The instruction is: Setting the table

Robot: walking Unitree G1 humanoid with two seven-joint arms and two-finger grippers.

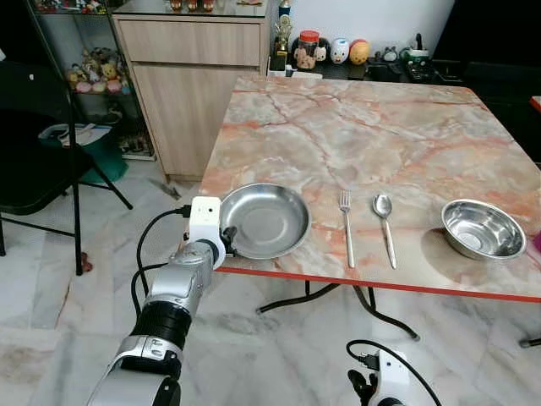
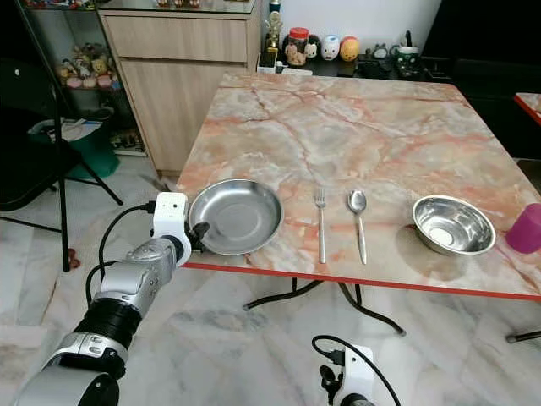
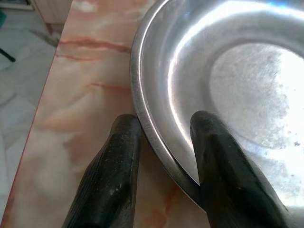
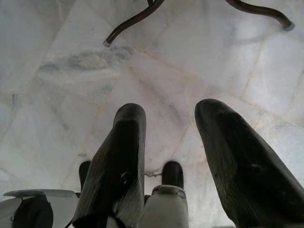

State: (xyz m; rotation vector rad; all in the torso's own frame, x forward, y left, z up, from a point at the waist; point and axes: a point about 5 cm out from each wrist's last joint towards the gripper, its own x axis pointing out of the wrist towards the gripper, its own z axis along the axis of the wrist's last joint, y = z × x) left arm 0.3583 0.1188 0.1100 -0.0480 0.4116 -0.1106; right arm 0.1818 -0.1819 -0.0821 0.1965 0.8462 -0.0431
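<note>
A round steel plate (image 1: 266,220) lies at the near left corner of the marble table (image 1: 355,127). To its right lie a fork (image 1: 347,228) and a spoon (image 1: 385,224), then a steel bowl (image 1: 483,228). My left gripper (image 3: 164,121) is open at the plate's near left rim. One finger rests outside the rim on the tabletop and the other finger (image 3: 213,142) sits inside the plate. My right gripper (image 4: 166,111) hangs open low over the floor, below the table's front edge.
A pink cup (image 2: 526,228) stands at the table's right edge. A wooden cabinet (image 1: 194,85) is behind the table on the left, and a black folding chair (image 1: 34,161) stands at far left. Curved metal table legs (image 1: 313,296) spread over the marble floor.
</note>
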